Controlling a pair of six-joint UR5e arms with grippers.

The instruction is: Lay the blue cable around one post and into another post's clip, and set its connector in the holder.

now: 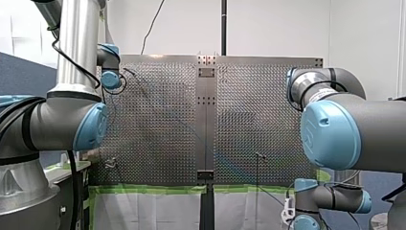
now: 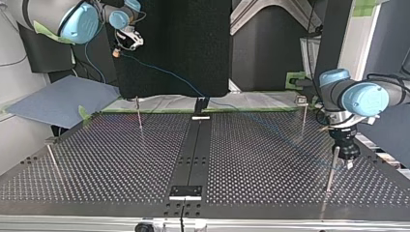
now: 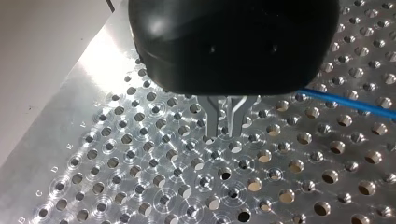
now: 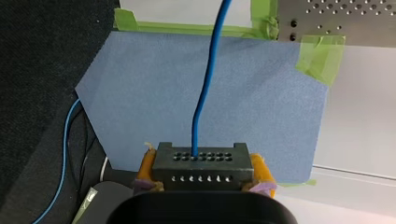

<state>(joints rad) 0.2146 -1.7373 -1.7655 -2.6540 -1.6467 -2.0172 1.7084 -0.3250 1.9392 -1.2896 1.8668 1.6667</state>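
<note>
Right pincer (image 4: 201,173): yellow pads clenched on the black connector (image 4: 201,158). The blue cable (image 4: 205,93) leaves the connector's face and runs straight ahead. Below it lie a blue sheet (image 4: 140,93) and green tape (image 4: 317,56), not the tabletop (image 3: 140,163). In the top view this pincer hangs high at the far left, off the tabletop's far edge. From there the cable slopes down to the far middle, then shows faintly across the plate toward the right.

Left pincer (image 3: 225,126): metal fingers drawn close together, nothing visible between them, hovering just above the perforated plate. The cable passes beside it and goes out of sight behind its body. In the top view it stands just beside a thin post (image 2: 330,169) at the near right.

Step, as judged: carrying stage; no wrap or clip seating can be seen, and the connector is not in any holder.

Next move calls for bringing the connector in over the tabletop while keeping the cable low enough to bear on a post, without dragging slack.
</note>
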